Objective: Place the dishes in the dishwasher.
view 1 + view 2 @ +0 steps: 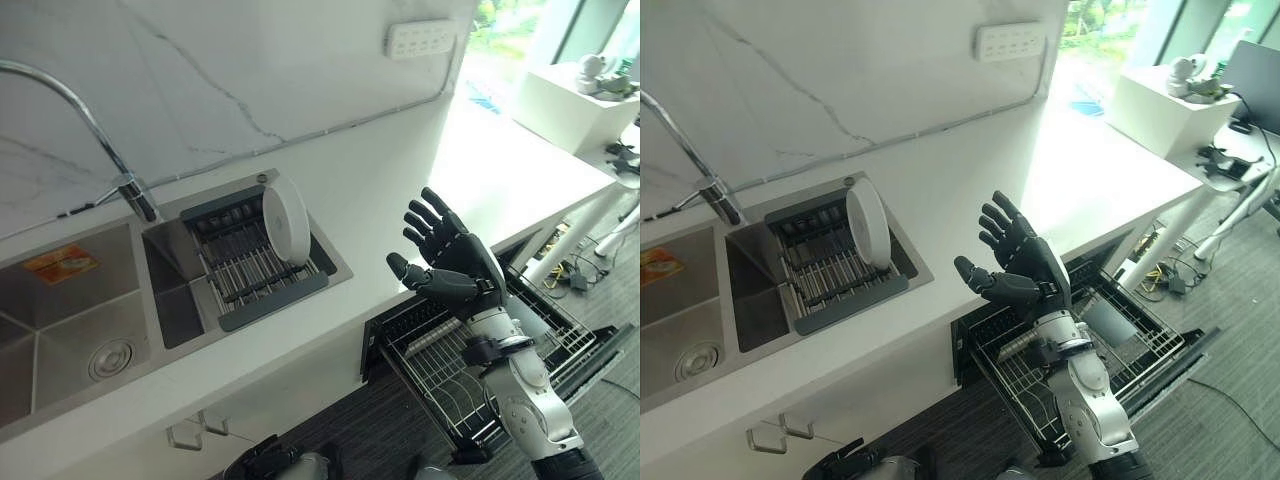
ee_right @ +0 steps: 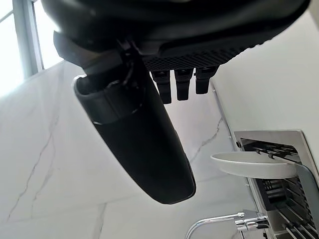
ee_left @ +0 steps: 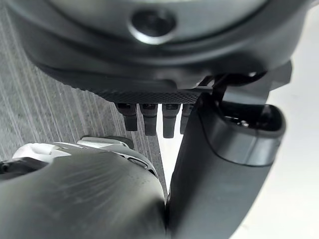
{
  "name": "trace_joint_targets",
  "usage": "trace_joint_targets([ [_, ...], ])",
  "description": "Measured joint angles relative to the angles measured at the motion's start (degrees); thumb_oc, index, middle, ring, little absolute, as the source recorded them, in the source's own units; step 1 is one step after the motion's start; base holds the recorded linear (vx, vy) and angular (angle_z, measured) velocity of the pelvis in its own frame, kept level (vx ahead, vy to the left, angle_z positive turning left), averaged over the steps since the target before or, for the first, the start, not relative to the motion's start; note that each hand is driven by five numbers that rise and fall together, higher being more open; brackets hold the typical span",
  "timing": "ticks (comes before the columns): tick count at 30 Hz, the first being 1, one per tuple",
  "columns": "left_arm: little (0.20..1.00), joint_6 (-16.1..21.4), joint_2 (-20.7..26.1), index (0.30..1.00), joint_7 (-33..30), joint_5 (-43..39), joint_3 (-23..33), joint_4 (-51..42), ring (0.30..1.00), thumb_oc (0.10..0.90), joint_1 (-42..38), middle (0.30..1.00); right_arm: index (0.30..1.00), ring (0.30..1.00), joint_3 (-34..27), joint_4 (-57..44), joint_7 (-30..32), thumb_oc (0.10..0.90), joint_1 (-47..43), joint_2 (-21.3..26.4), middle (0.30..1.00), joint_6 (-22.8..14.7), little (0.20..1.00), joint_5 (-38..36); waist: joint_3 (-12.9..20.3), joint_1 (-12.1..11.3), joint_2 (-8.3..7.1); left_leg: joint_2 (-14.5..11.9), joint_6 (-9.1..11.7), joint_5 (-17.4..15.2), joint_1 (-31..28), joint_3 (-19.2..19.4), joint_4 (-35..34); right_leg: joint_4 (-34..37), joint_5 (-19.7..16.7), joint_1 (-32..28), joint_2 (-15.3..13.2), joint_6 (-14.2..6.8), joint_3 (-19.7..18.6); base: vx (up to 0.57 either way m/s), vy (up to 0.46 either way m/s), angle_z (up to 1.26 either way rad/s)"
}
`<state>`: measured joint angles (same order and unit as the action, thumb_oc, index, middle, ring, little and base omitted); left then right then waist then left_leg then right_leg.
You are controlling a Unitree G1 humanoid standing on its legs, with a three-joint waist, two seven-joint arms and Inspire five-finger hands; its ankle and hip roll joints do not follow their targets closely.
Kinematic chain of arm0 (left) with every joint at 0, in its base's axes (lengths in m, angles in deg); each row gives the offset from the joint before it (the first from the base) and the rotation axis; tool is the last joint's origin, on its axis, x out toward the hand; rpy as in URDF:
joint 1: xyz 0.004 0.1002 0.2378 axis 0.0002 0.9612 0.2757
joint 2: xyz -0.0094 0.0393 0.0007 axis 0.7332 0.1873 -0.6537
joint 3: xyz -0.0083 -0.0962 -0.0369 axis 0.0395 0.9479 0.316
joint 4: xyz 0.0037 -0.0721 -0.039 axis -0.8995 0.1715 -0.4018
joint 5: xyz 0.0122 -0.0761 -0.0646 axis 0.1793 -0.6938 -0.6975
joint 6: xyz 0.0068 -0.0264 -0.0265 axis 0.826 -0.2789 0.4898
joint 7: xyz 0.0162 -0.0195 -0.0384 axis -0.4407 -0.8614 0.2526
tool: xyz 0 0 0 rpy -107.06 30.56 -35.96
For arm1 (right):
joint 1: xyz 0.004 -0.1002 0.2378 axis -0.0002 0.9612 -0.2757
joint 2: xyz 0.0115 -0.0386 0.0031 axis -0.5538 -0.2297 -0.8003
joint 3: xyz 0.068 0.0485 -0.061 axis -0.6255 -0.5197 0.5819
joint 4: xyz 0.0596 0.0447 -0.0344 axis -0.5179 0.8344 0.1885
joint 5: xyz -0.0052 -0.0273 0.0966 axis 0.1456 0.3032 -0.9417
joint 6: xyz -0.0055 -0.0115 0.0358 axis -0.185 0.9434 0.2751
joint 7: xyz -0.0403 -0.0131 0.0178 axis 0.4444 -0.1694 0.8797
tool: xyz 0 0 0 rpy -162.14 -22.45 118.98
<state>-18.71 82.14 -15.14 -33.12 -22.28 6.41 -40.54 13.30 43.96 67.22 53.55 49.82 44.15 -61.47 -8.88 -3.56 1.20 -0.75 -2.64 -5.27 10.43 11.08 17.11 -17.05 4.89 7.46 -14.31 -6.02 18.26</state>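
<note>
While the round white plate stands in the sink rack, the empty, spread right hand hovers above the unloaded pulled-out dishwasher basket.

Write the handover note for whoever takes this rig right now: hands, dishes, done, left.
Right robot hand: open, empty, raised above the pulled-out dishwasher rack.
Left robot hand: low by the floor, fingers straight, holding nothing.
White plate: standing on edge in the drying rack in the sink's right basin.
Done: dishwasher open, rack out; no dishes seen in it.
Left: grasp the plate and set it in the dishwasher rack.
</note>
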Motion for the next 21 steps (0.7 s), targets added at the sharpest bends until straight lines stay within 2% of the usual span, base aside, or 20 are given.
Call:
trace_joint_targets([
  [4,0.9,0.62,-0.24,0.9,0.0,-0.36,0.17,-0.09,0.9,0.8,0.0,0.9,0.9,0.9,0.37,0.0,0.03,0.8,-0.66,0.07,0.9,-0.01,0.9,0.01,0.02,-1.44,-0.09,-1.27,0.25,0.45,0.08,-0.79,0.6,0.07,-0.04,-0.12,1.28,0.93,1.28,0.0,-0.041,0.05],
  [9,0.9,1.38,-0.47,0.9,-0.64,-0.32,0.22,0.08,0.9,0.8,0.46,0.9,0.9,0.9,0.3,0.07,0.8,0.8,-1.3,1.18,0.9,-0.17,0.9,0.0,-0.04,-1.37,0.04,-2.13,1.45,1.14,-1.37,-1.62,-1.15,-0.1,0.95,-1.53,2.26,1.89,1.96,-0.01,-0.009,0.01],
  [12,0.9,1.52,-0.6,0.9,-0.82,-0.3,0.31,0.07,0.9,0.8,0.49,0.9,0.9,0.9,0.31,0.08,1.37,0.8,-2.16,1.18,0.9,-0.17,0.9,0.01,-0.05,-1.54,0.06,-2.12,2.34,0.97,-1.3,-2.19,-1.42,-0.64,1.79,-1.49,2.17,1.91,2.5,0.0,-0.005,0.11],
  [21,0.9,1.62,-1.24,0.9,-0.8,-0.24,0.62,-0.12,0.9,0.8,0.17,0.9,0.9,0.9,0.37,0.25,4.16,0.8,-8.38,1.34,0.9,0.34,0.9,0.24,0.04,-3.5,0.18,-1.43,2.6,1.26,-0.43,-3.65,-0.99,-2.07,2.33,-1.34,1.45,2.21,3.43,0.03,0.025,0.09],
])
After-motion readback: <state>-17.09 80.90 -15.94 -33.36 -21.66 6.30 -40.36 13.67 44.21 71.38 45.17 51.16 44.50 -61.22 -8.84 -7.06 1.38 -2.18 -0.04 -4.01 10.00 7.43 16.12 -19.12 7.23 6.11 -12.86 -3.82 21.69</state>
